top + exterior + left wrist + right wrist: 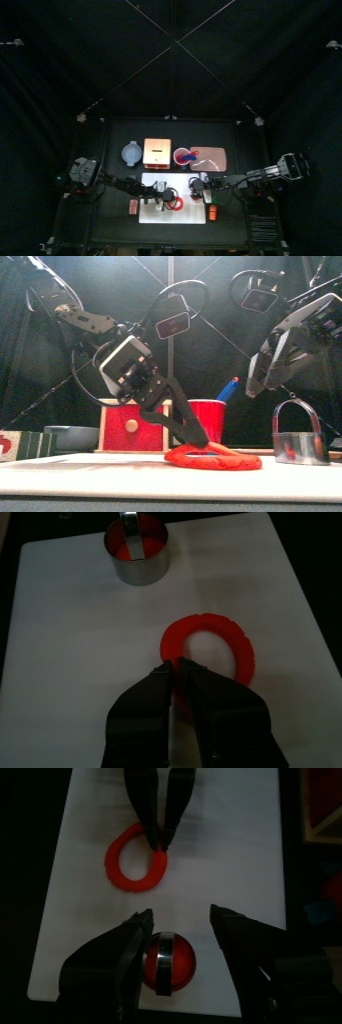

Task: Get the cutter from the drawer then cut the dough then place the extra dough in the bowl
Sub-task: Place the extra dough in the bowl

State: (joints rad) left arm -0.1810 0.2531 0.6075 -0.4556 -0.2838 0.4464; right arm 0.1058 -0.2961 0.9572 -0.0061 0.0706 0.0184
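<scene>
On the white rectangular cutting board [67,662], which serves as the reference for all positions below, both black arms are at work. The left arm enters from the board's left side. The left gripper [174,665] is closed to a narrow pinch on the near edge of the flat red dough ring [210,619]. The ring lies on the board near its middle, and the pinched edge sits slightly raised in the front view.

The right arm enters from the board's right side. The right gripper [181,914] is spread wide and holds nothing. Its jaws straddle the space above the round metal cutter with a wire handle [301,448] and appear clear of it.

Behind the board stand the containers:
- Pale wooden box with a red drawer front [158,150]: behind the board's left part.
- Flat pink tray [211,158]: behind the board's right end.
- Blue-grey bowl [130,153]: behind the board's left end; contents cannot be determined.
- Red cup [207,421]: between box and tray, holding a blue toy knife [227,388].

The cutter stands upright on the board's right part, well apart from the ring, and encloses a red dough disc [181,958].
</scene>
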